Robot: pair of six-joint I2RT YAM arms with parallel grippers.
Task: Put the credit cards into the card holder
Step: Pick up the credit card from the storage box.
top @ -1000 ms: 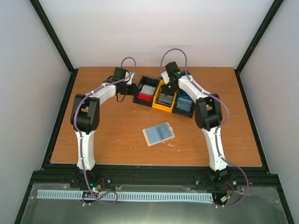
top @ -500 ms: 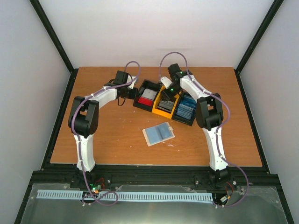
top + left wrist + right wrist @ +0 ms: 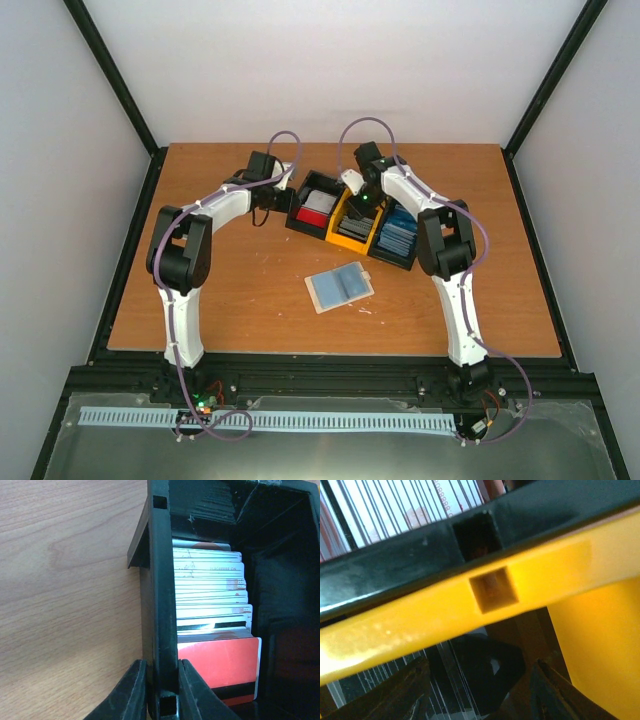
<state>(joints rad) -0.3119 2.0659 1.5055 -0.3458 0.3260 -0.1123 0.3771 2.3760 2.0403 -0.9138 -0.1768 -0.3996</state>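
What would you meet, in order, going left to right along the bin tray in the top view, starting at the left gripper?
The left gripper, clamped on the bin tray wall → silver-and-red cards → dark grey cards → pale blue cards. The right gripper overlaps the middle compartment, so it is left out.

Wooden table (image 3: 200, 300) with bin tray (image 3: 392, 261) at rear centre: silver-and-red cards (image 3: 314, 205) in left slot, dark grey cards (image 3: 350, 228) in yellow middle, blue cards (image 3: 397, 238) on right. The left gripper (image 3: 280, 200) is at the tray's left wall; the right gripper (image 3: 358, 210) is over the yellow slot. Flat card holder (image 3: 340, 288) lies nearer the arm bases, well apart from the tray.
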